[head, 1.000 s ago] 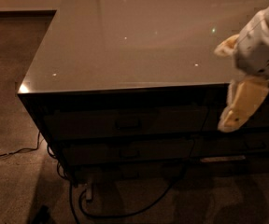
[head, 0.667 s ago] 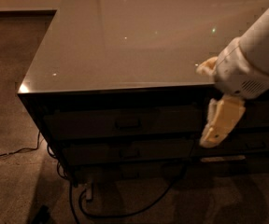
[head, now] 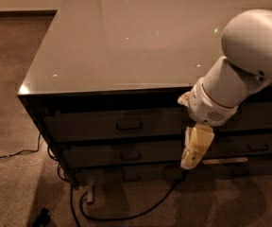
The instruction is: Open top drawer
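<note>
Dark top drawer shut — pincer hangs right of handle, open.

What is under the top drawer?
Below the top drawer sit two more drawer fronts, with a cable on the floor. The gripper hangs before them, hiding part.

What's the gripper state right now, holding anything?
gripper: open; it hangs before the drawer fronts, right of the handle of the top drawer, apart from it.
</note>
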{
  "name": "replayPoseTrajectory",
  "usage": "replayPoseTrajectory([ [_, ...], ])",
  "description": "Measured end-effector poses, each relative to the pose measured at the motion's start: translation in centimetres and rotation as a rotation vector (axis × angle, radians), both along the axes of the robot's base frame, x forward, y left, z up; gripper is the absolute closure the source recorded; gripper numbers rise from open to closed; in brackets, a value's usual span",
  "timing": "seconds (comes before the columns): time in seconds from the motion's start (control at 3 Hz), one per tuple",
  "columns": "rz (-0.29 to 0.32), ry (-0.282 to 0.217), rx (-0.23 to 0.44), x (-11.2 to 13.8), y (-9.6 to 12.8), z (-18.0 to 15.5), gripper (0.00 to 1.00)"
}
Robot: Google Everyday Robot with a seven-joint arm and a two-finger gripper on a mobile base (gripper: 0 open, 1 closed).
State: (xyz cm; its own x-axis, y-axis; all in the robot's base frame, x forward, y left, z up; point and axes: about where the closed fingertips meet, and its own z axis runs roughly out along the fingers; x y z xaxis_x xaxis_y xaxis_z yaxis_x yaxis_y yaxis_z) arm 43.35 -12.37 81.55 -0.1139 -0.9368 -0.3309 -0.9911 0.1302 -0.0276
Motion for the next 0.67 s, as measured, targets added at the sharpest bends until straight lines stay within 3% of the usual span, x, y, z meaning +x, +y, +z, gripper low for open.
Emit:
replayPoseTrajectory([
  [0.33,0.000,0.004,-0.002,0.1,0.2,-0.2,0.00],
  [0.67,0.014,0.012,0.100,1.3,1.7,-1.5,0.00],
])
